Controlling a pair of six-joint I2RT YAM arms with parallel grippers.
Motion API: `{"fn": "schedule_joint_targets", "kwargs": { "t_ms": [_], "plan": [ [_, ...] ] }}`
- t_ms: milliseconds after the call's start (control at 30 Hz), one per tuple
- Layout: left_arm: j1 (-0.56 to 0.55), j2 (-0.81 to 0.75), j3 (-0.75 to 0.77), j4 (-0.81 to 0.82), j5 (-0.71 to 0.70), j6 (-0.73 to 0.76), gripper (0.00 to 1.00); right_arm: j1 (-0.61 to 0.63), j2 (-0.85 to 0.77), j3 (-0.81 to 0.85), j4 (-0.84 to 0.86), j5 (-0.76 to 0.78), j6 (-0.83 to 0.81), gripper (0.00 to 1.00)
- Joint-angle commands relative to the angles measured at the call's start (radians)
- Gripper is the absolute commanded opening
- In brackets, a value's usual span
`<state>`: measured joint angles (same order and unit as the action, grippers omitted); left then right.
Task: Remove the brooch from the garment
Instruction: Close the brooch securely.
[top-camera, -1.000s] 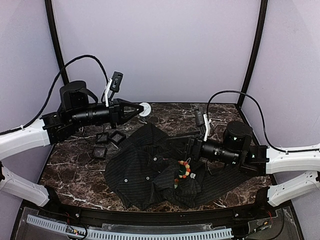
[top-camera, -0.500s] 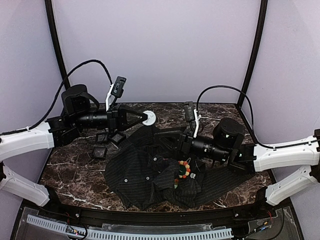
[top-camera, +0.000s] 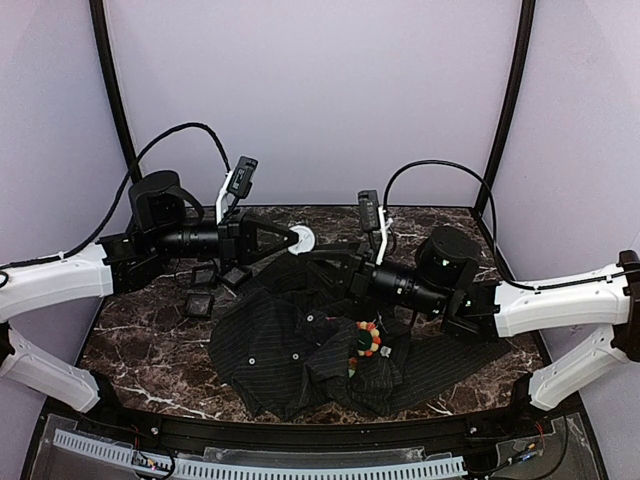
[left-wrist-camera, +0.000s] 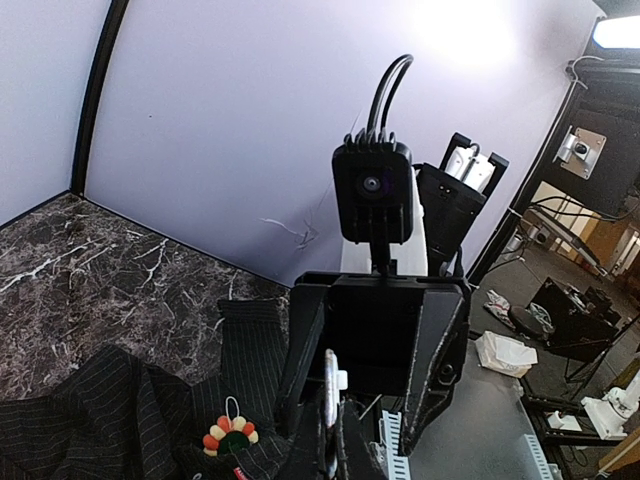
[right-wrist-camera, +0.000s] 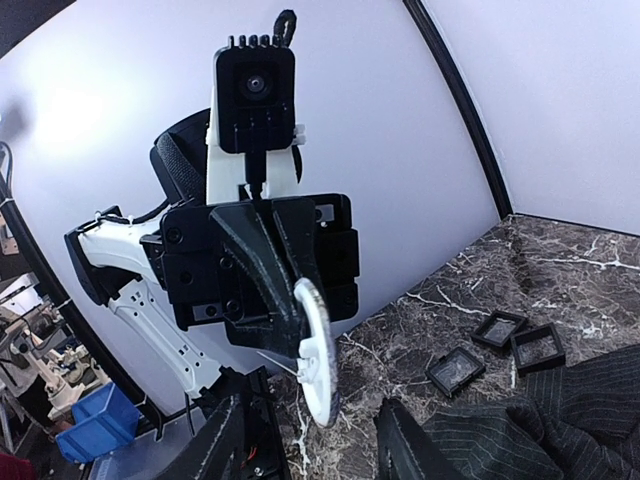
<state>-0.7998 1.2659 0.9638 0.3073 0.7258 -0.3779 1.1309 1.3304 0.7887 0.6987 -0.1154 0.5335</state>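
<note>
The brooch, a small flower with a green centre and orange, red and white beads, sits on the black pinstriped garment; it also shows in the left wrist view. My left gripper hangs above the table's far side, shut on a white round disc with a thin pin on its back. My right gripper faces it from the right, raised off the garment. Its two fingers stand apart, one on each side of the disc, and I cannot tell whether they touch it.
Several small square black boxes lie on the marble table left of the garment, below the left arm. Purple walls close the back and sides. The right wrist camera looks straight at the left one.
My right arm has lifted off the garment and swung left towards the disc, and its jaws have narrowed. The left arm has carried the disc slightly right. The brooch has not moved.
</note>
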Motion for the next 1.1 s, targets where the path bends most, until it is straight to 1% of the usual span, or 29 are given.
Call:
{"fn": "schedule_joint_targets", "kwargs": {
  "t_ms": [0,433,600,867,1067],
  "plan": [
    [-0.003,0.0,-0.016,0.016,0.02,-0.004,0.01,0.008,0.014,0.025,0.036,-0.005,0.001,0.43],
    [-0.017,0.001,-0.012,-0.001,0.02,0.012,0.01,0.007,0.039,0.06,0.019,0.011,0.008,0.36],
    [-0.02,0.001,-0.012,-0.004,0.018,0.014,0.01,0.007,0.043,0.06,0.02,0.023,0.015,0.3],
    [-0.023,0.002,-0.011,-0.005,0.02,0.015,0.01,0.004,0.045,0.054,0.024,0.036,0.032,0.14],
    [-0.03,0.004,-0.012,-0.008,0.019,0.018,0.01,-0.003,0.04,0.043,0.037,0.054,0.061,0.09]
  ]
}}
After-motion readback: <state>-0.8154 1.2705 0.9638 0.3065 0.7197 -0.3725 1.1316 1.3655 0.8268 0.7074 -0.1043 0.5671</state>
